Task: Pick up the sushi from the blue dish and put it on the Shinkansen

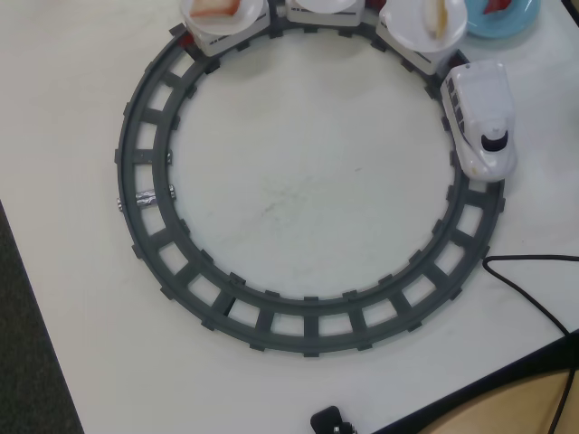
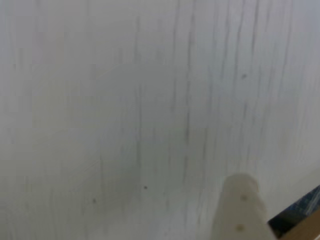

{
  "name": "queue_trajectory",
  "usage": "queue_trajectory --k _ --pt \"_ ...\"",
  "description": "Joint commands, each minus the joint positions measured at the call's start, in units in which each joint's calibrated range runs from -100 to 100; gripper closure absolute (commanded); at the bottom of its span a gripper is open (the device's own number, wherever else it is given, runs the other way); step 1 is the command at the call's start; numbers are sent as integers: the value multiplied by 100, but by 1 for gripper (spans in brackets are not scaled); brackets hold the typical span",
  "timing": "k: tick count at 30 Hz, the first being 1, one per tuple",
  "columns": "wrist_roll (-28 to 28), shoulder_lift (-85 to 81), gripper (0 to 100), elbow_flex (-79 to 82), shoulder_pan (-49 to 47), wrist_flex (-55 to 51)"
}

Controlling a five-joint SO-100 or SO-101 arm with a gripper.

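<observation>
In the wrist view only one pale gripper finger [image 2: 241, 210] rises from the bottom edge, blurred, over bare white worktop [image 2: 150, 100] marked with faint dark streaks; with the other finger out of frame, I cannot tell whether the gripper is released or clenched, and nothing shows in its hold. The overhead view shows no arm at all.

In that view the Shinkansen [image 1: 482, 119] stands on the right side of the grey ring track [image 1: 298, 324], its nose with the black windshield pointing down the frame. Behind it, along the top of the ring, come cars topped with round white plates: the nearest [image 1: 423, 20] carries a pale yellow-orange piece, the farthest [image 1: 222, 13] a pink-and-white piece (both cut by the frame edge). The blue dish [image 1: 507, 23] sits at the top right, outside the track, just beside the nearest car. The sushi [image 1: 496, 5] lies on it, a red sliver at the frame edge. A black cable [image 1: 534, 298] runs over the worktop's lower right.
</observation>
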State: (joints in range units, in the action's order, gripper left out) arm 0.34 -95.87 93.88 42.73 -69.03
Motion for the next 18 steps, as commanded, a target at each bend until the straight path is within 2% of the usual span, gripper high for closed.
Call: queue_trajectory --k 1,13,18 --pt "8 832 65 -797 31 181" --pt "13 6176 65 -5914 630 249" --pt "29 8331 65 -7969 586 232"
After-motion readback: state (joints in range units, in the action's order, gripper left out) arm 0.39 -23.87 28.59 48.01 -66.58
